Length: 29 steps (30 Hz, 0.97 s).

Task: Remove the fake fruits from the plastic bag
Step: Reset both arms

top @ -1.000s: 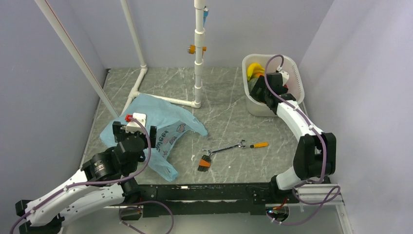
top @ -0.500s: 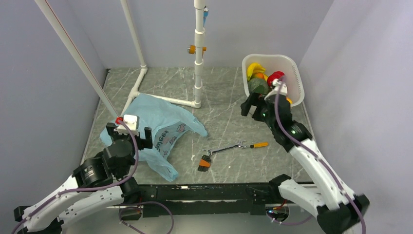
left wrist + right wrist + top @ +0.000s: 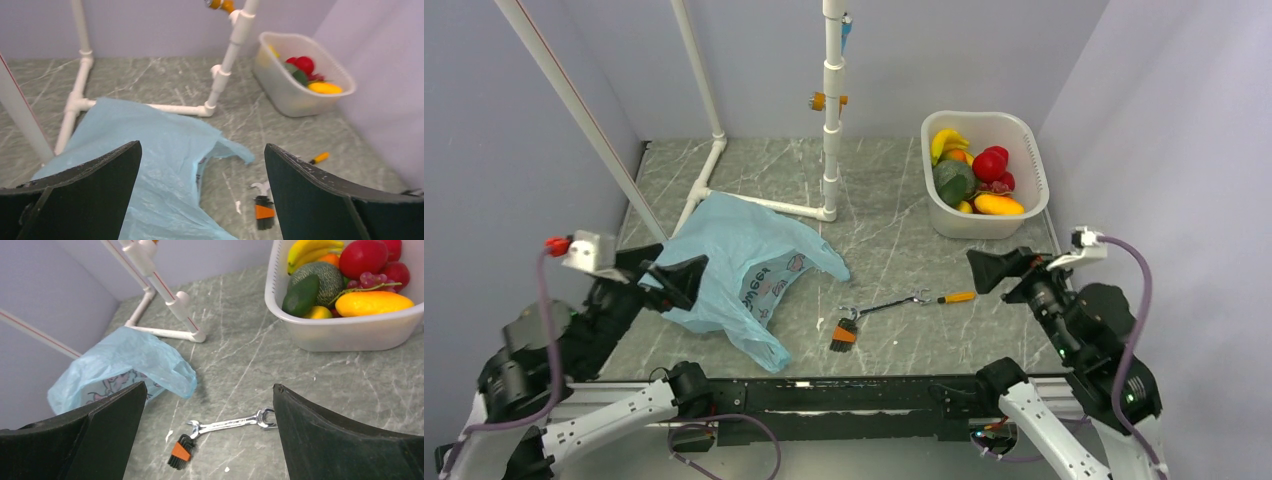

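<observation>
Tabletop (image 3: 884,250), grey marble pattern, carries all items. Plastic bag (image 3: 734,255), light blue, lies crumpled and flat at near left, with no fruit visible in it. White tub (image 3: 1036,170) stands at far right and holds the fake fruits (image 3: 372,302): banana (image 3: 944,141), mango (image 3: 997,204), red round fruit (image 3: 989,165), grape bunch (image 3: 371,279). Left gripper (image 3: 201,150) hangs over the bag's near-left edge, fingers released, holding nothing. Right gripper (image 3: 209,387) hangs at near right, well apart from the tub, fingers spread and empty. Wrench (image 3: 886,303) lies near centre.
</observation>
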Available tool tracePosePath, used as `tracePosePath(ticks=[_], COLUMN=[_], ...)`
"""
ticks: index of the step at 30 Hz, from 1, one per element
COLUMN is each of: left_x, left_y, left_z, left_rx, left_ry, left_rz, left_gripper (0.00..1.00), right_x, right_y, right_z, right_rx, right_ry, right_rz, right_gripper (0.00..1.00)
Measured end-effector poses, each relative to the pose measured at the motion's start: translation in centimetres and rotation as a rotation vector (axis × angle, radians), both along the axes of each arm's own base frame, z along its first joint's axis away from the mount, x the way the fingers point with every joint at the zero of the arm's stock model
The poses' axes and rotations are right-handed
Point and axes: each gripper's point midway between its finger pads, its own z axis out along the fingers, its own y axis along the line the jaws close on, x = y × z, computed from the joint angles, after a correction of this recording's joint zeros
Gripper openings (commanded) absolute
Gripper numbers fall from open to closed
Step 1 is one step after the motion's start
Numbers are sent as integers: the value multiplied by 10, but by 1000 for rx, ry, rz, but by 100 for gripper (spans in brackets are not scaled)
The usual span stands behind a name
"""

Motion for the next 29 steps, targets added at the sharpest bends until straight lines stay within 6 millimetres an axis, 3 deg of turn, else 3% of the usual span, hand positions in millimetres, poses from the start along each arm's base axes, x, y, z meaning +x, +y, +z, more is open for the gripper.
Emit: tracePosePath(ticks=[5,14,20,29], left_x=[-27,-58,-68,-67], left_y=[18,56,71,67], left_z=[20,30,33,26], left_rx=[-153,-318,-376,-372], left_ry=[-41,-75,-96,-73], left_rz=[-77,-108,-112,-114], left_gripper=[99,99,99,99], right_x=[-28,-61,-68,-69], right_y=[-10,-29,-40,-46], right_z=[13,28,31,32], right_rx=[28,53,52,52], right_ry=[-56,-117,-123,-130], right_rz=[14,-11,-48,-78], right_gripper=[99,100,100,100])
